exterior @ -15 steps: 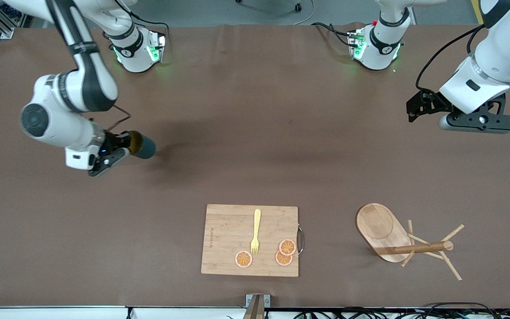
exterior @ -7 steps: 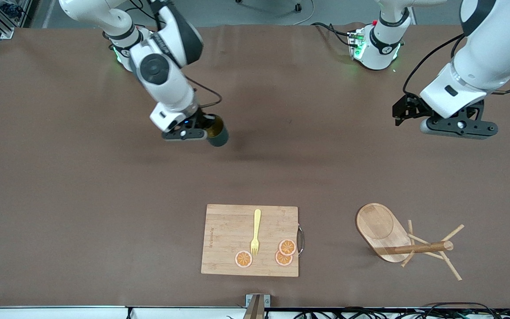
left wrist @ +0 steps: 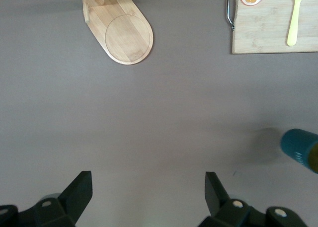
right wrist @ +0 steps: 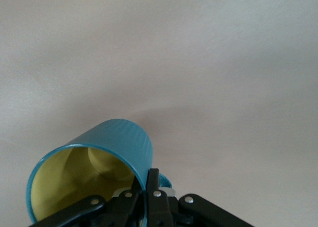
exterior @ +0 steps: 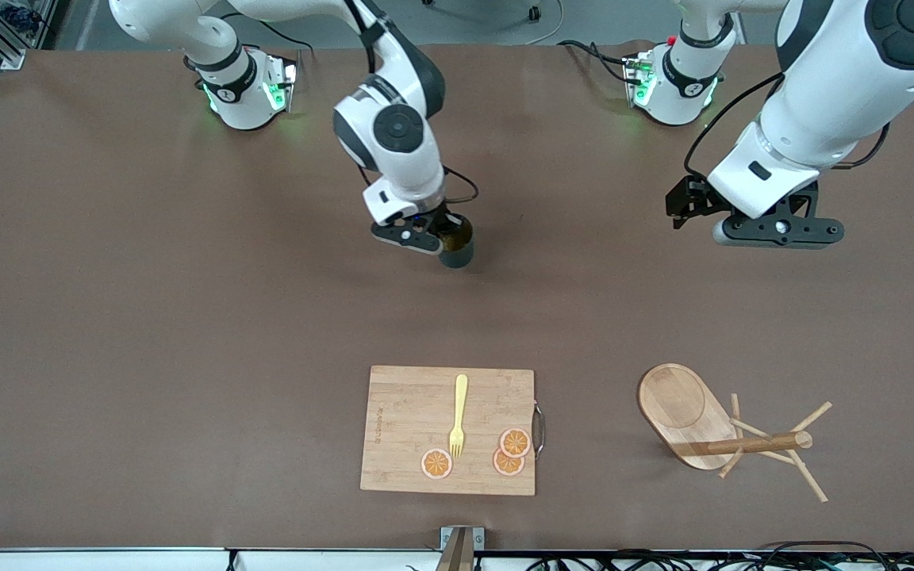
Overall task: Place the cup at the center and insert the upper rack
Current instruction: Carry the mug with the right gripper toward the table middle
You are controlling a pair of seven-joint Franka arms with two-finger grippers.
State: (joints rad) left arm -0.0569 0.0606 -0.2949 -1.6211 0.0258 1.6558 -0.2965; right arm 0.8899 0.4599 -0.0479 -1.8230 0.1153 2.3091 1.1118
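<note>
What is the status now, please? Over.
Right gripper shut on cup, over table centre. Left gripper open, moving toward centre. Upper rack standing upright. Nothing in the way.

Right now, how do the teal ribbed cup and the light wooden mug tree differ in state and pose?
The teal ribbed cup is clamped tilted in the shut right gripper over mid-table; the light wooden mug tree is ungripped. The cup hangs above the brown table; the mug tree stands upright on it. The open left gripper holds neither. Neither is in its final place.

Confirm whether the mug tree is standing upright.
Yes. The mug tree stands on its base, its post pointing up.
</note>
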